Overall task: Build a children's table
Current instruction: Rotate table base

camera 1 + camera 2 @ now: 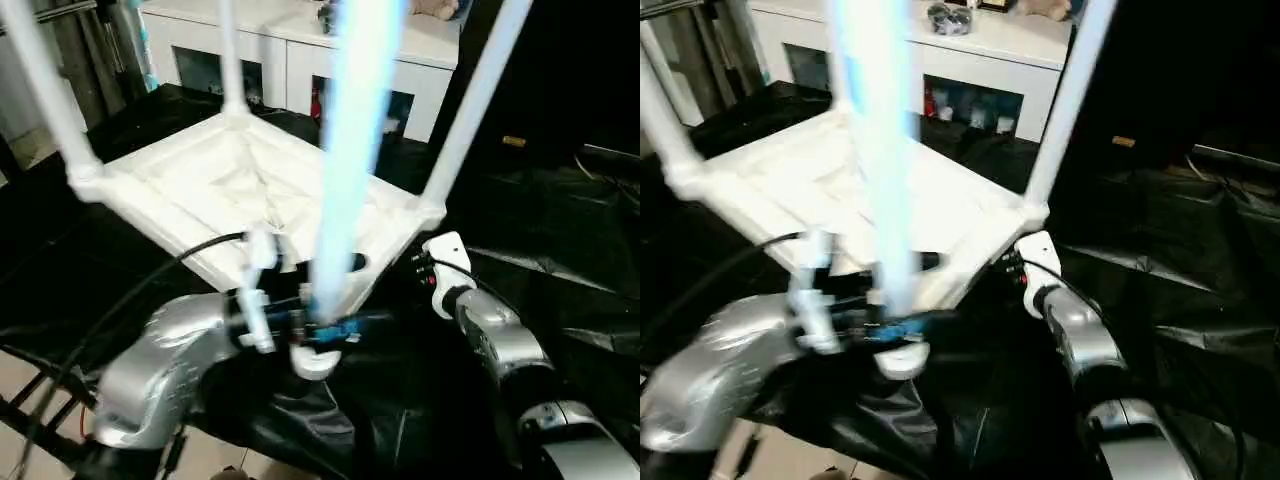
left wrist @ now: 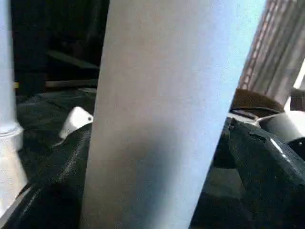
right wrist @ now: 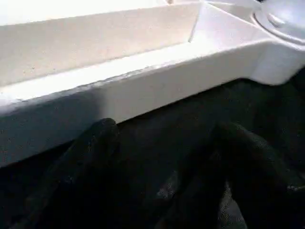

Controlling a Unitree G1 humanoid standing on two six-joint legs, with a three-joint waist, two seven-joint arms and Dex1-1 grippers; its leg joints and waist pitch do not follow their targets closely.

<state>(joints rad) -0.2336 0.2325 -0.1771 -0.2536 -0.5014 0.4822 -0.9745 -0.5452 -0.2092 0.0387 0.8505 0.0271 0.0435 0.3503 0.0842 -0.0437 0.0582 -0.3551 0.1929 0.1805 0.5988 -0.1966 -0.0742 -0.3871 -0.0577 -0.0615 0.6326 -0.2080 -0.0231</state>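
Fourth leg [image 1: 350,140] betw. left pincer [image 1: 300,325] fingers, near-corner socket.

A robot test space set up inside a furnished room was suggested. The bench [image 1: 560,230] was draped in crinkled black sheeting that hung over its near edge, above a pale tiled floor [image 1: 20,380]. Behind it a low white cabinet [image 1: 290,50] with glass doors was seen, with small items kept on top and inside. Curtains [image 2: 281,52] were visible at one side, and loose black cables [image 1: 130,290] were run across the bench.
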